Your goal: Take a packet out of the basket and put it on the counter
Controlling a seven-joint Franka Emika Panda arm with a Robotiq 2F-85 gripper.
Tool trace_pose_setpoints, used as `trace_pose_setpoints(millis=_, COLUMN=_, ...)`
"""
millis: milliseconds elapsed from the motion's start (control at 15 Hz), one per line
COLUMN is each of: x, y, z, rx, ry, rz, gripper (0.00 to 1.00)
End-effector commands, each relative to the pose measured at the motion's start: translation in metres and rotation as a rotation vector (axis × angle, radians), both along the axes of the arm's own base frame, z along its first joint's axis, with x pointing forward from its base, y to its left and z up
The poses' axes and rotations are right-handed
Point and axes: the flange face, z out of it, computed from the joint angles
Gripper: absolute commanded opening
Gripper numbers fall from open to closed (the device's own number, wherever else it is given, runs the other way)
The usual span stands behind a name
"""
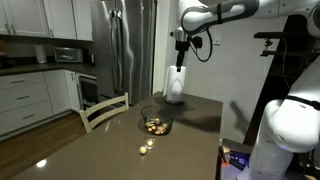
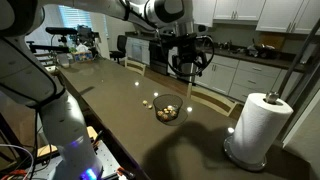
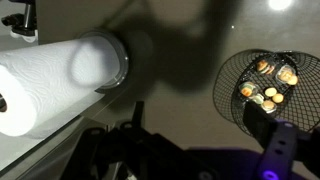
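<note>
The small round dark mesh basket (image 1: 155, 124) stands on the dark brown glossy counter (image 1: 90, 155). It also shows in an exterior view (image 2: 167, 112) and in the wrist view (image 3: 232, 88). It holds several small yellowish packets (image 3: 270, 82). A few packets (image 1: 146, 148) lie loose on the counter beside the basket, also seen in an exterior view (image 2: 150, 100). My gripper (image 1: 181, 45) hangs high above the counter, over the space between the basket and the paper towel roll. In an exterior view (image 2: 188, 66) and the wrist view (image 3: 195, 150) its fingers are apart and empty.
A white paper towel roll (image 1: 175, 88) stands upright on the counter near the basket, also in an exterior view (image 2: 258, 125) and the wrist view (image 3: 50, 85). A white chair (image 1: 104, 108) is at the counter's edge. A steel fridge (image 1: 120, 45) and kitchen cabinets stand behind.
</note>
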Motion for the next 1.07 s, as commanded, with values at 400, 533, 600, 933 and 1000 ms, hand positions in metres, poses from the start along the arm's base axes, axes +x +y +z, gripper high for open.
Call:
trace_pose_setpoints(millis=400, x=0.0, y=0.0, z=0.001, rx=0.0, ry=0.001, rz=0.0, gripper=1.0)
trace_pose_setpoints(millis=533, x=0.001, y=0.0, z=0.0, rx=0.004, ry=0.003, rz=0.002, gripper=1.0)
trace_pose_setpoints(millis=600, x=0.004, y=0.001, z=-0.003, rx=0.011, ry=0.006, rz=0.008, gripper=1.0)
trace_pose_setpoints(millis=933, x=0.022, y=0.013, z=-0.021, rx=0.064, ry=0.035, rz=0.04, gripper=1.0)
trace_pose_setpoints(millis=1000, x=0.028, y=0.018, z=-0.029, rx=0.075, ry=0.046, rz=0.049, gripper=1.0)
